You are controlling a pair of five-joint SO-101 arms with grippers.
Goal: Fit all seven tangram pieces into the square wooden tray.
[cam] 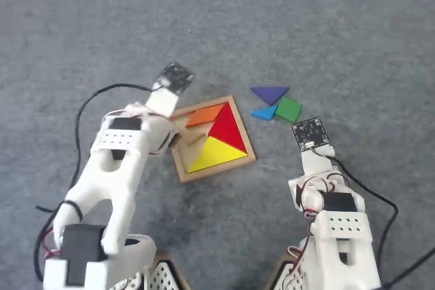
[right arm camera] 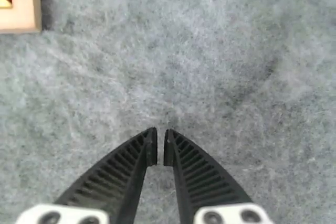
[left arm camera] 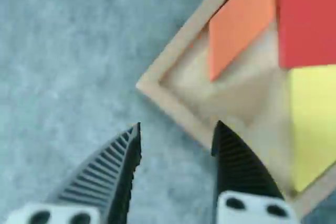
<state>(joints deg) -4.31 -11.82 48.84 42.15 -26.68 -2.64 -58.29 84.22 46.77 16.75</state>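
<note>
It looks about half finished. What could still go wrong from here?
The left gripper, open, hangs at a corner of the tray; coming down, it might knock the tray and shift the orange piece inside. The purple piece, blue piece and green piece lie bunched together on the carpet, so grabbing one might push the others.

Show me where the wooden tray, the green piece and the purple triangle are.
wooden tray (cam: pixel 219 169), high view, on its front rim.
green piece (cam: pixel 289 109), high view, on its middle.
purple triangle (cam: pixel 270 93), high view, on its middle.
</note>
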